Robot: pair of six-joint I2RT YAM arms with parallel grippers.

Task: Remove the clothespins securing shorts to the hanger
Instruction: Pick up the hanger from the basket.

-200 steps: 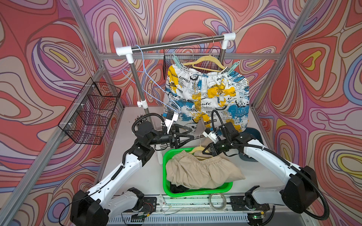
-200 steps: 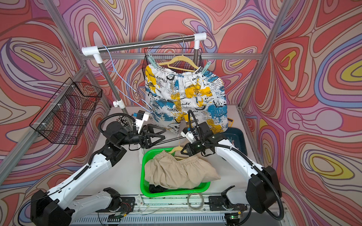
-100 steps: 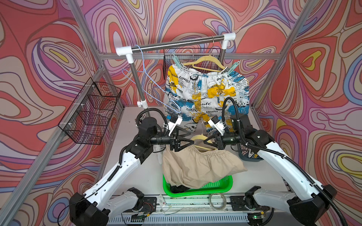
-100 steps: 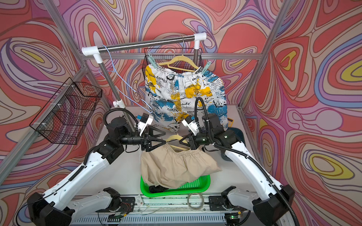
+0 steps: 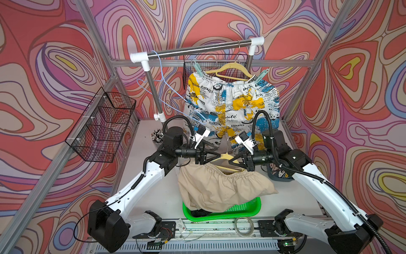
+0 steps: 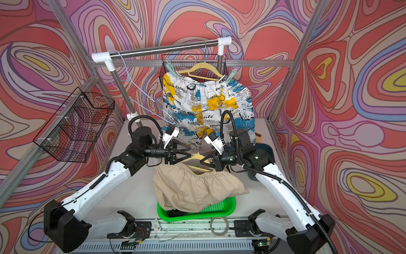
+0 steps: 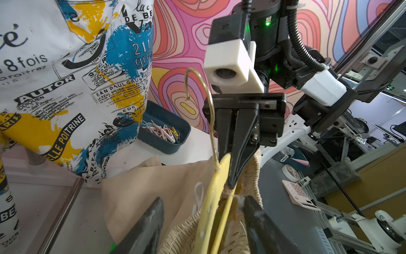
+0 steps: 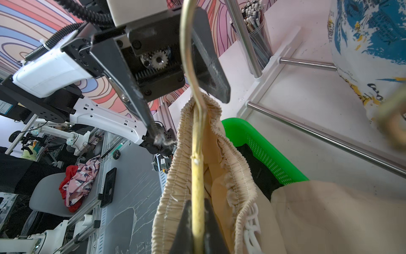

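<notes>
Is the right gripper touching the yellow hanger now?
Touching. In the right wrist view the right gripper is shut on the hanger, with no gap.

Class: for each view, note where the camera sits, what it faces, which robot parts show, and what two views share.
Top views: high in front, looking down at the rail; left arm and right arm show.
Left wrist: on the left arm, facing the right gripper; own fingers show.
Right wrist: on the right arm, facing the left gripper; own fingers pinch the yellow hanger.
Shared: both wrist views show that hanger and the beige shorts.
</notes>
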